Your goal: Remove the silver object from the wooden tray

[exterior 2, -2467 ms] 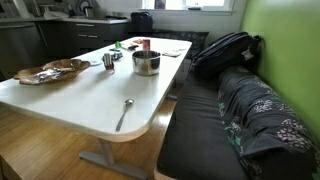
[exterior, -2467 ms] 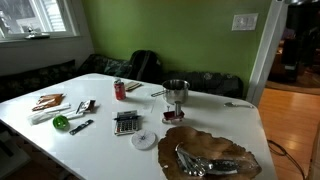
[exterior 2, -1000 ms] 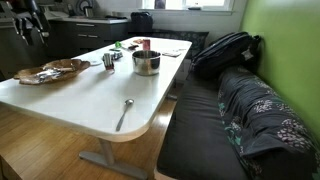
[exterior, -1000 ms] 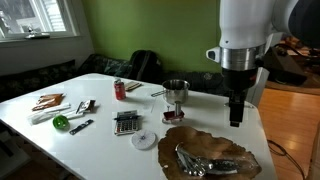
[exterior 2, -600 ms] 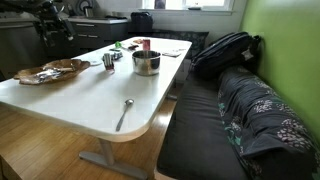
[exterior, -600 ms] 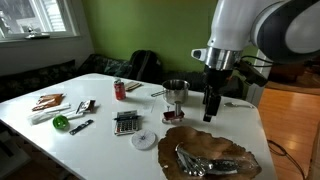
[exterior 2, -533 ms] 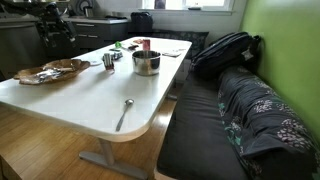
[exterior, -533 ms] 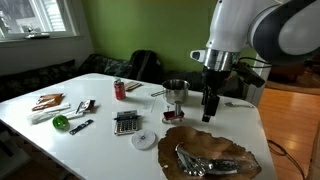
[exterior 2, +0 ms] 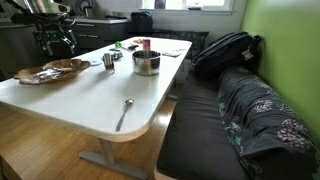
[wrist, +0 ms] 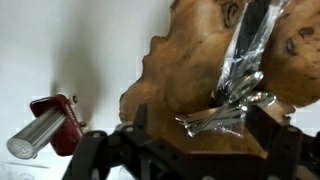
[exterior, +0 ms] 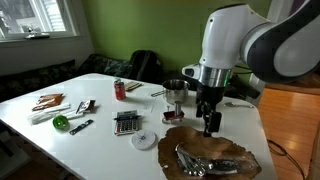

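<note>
The wooden tray [exterior: 186, 138] is dark brown with a wavy edge and lies at the near end of the white table. It also shows in an exterior view [exterior 2: 30, 76] and fills the right half of the wrist view [wrist: 180, 60]. The silver object [exterior: 205, 160], a crumpled shiny bundle, lies in the tray. It sits between the jaws' lines in the wrist view [wrist: 235, 95]. My gripper [exterior: 211, 127] hangs a little above the tray's far edge. It is open and empty [wrist: 200, 125].
On the table stand a silver pot [exterior: 176, 92], a red can [exterior: 119, 89], a calculator [exterior: 126, 122], a white disc [exterior: 145, 139] and a green item [exterior: 61, 122]. A spoon [exterior 2: 124, 113] lies near the table's end. A backpack [exterior 2: 225, 50] sits on the bench.
My arm has come into view and swung down and across the table. The gripper now hangs lower, just over the tray. Nothing on the table has moved.
</note>
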You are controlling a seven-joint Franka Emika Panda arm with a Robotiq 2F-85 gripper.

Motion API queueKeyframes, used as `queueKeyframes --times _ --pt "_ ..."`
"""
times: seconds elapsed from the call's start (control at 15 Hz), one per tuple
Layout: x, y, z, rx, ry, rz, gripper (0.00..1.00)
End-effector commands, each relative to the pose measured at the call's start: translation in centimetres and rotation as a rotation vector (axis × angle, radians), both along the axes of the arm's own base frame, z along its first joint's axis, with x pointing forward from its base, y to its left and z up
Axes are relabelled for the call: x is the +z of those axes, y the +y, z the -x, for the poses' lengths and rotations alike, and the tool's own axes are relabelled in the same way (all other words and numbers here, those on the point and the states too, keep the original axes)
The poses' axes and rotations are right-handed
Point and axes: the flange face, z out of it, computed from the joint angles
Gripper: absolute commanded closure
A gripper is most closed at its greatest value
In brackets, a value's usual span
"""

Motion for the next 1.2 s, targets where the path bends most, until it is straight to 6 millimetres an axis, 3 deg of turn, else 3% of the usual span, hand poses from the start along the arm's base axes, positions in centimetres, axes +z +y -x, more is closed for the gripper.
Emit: queueKeyframes --times 0.0,0.13,0.2,0.47,0.93,1.07,1.13 --pt "-3.5 1.1 -1.3 0.115 -0.035 0.065 0.00" --pt "-4.3 1.3 -2.2 0.122 -0.068 0.085 0.00" --pt "-3.1 0.8 -1.3 0.110 -0.039 0.071 0.00" --pt "-4.1 1.1 -2.3 0.122 -0.051 0.083 0.00" --pt "-7.1 2.9 -3.9 0.100 -0.088 -0.043 0.00" --pt "-7.8 3.4 -4.2 0.104 -0.090 -0.065 0.11" --pt "-7.9 3.7 -4.2 0.105 -0.090 -0.069 0.24"
